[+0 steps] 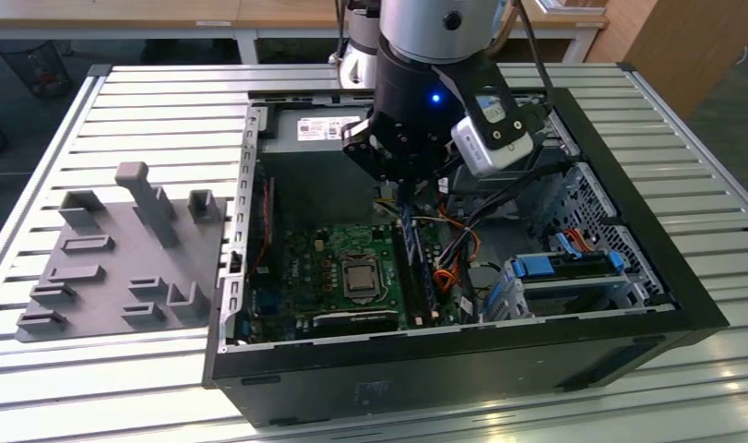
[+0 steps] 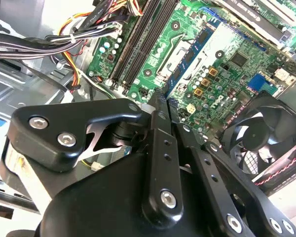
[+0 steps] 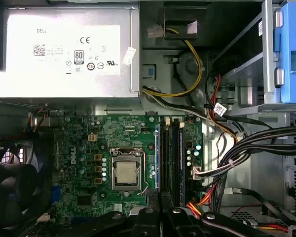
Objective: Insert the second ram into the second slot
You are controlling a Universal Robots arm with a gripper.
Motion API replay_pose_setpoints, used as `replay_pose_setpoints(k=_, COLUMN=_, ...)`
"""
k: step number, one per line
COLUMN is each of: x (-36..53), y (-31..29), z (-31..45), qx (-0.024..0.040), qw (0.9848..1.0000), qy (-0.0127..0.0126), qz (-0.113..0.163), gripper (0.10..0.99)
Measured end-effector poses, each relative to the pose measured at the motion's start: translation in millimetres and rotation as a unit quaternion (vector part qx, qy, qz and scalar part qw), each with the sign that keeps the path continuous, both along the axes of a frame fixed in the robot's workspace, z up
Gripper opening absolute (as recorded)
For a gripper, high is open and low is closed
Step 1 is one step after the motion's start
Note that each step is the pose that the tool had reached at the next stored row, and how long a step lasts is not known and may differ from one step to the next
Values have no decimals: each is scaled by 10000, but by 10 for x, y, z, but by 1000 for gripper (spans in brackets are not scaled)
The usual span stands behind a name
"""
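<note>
Open case (image 1: 669, 305) on slatted bench (image 1: 152, 92). It holds motherboard (image 3: 89, 148), power supply (image 3: 64, 54), fan (image 2: 256, 138) and cable bundles (image 3: 256, 148). End effector (image 2: 164, 100) is down inside the case, fingers drawn together, a blue ram stick held between them. Ram (image 1: 413, 272) is on edge above the motherboard just below the fingertips, not yet in a slot. Grey fixture (image 1: 115, 268) lies beside the case.

I note an open black computer case (image 1: 447, 369) lying on the slatted tabletop (image 1: 103, 369), its green motherboard (image 1: 330, 263) exposed. A grey fixture plate (image 1: 103, 277) sits just beside it, at the exterior view's left. A silver power supply (image 3: 64, 54) and a black fan (image 3: 15, 182) border the board.
</note>
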State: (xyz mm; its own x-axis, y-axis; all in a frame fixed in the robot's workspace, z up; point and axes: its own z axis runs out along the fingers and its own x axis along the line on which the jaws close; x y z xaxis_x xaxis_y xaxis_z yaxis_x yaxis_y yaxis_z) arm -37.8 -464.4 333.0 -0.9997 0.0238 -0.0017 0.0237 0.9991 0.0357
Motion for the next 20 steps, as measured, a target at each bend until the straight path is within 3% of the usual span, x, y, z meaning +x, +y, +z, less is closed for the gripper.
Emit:
replay_pose_setpoints(k=16, x=0, y=0, z=53, qx=0, qw=10000, qy=0, qz=0, gripper=133)
replay_pose_setpoints(k=20, x=0, y=0, z=28, qx=0, qw=10000, qy=0, qz=2, gripper=133)
